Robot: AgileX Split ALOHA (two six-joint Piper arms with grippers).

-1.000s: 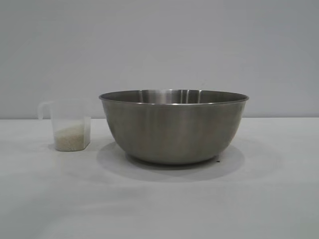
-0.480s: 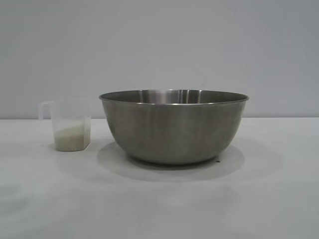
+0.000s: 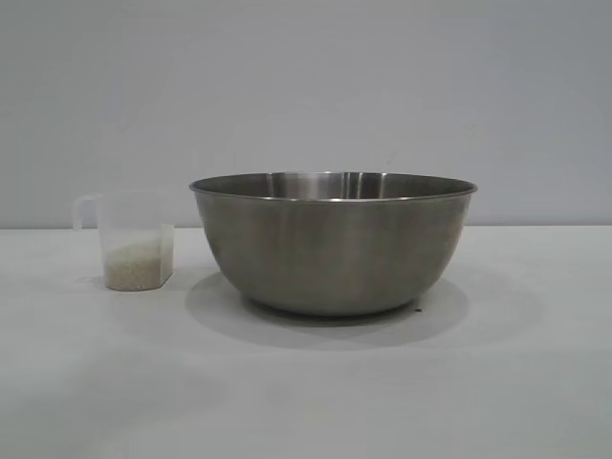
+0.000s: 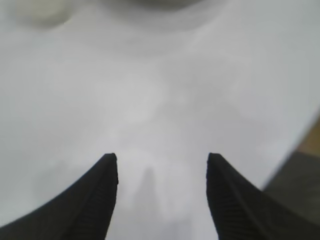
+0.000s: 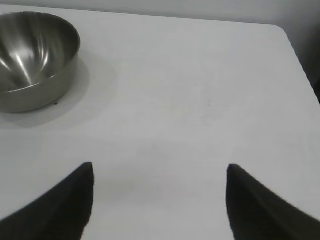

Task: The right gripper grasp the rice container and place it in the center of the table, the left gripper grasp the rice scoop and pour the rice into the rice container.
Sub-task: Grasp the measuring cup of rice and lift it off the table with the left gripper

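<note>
No change is seen since the earlier exterior frames: rice container (image 3: 333, 244) centred on the table (image 3: 306, 402), rice scoop (image 3: 134, 241) just left of it, rice (image 3: 139, 266) inside. Left gripper (image 4: 162, 162) and right gripper (image 5: 160, 172) are spread, empty; arms are hidden outside.

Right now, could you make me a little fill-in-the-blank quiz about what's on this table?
1. The rice scoop stands on the table to the ____ of the rice container in the exterior view.
2. The rice lies inside the ____.
3. The left gripper hangs open over bare ____.
4. The right gripper holds ____.

Missing words: left; scoop; table; nothing
</note>
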